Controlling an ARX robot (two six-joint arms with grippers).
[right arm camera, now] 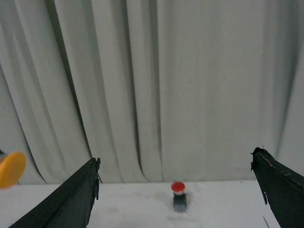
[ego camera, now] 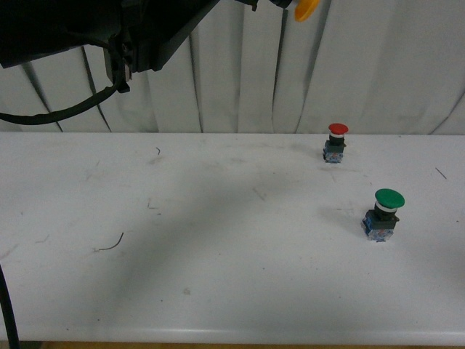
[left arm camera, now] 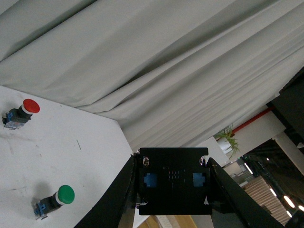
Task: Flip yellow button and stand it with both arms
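Observation:
The yellow button (left arm camera: 173,190) is held high above the table. In the left wrist view I see only the dark underside of its block, with two blue squares. My left gripper (left arm camera: 173,159) is shut on it, one finger against each side. In the front view just its yellow cap (ego camera: 306,9) shows at the top edge, beside the left arm (ego camera: 109,29). The right wrist view catches the cap (right arm camera: 11,169) at one edge of the picture. My right gripper (right arm camera: 175,159) is open, with nothing between its wide-spread fingers (right arm camera: 80,194).
A red-capped button (ego camera: 336,142) stands at the back right of the white table (ego camera: 182,254). A green-capped button (ego camera: 383,214) stands nearer, on the right. A grey curtain (ego camera: 363,73) hangs behind. A black cable (ego camera: 65,113) loops under the left arm.

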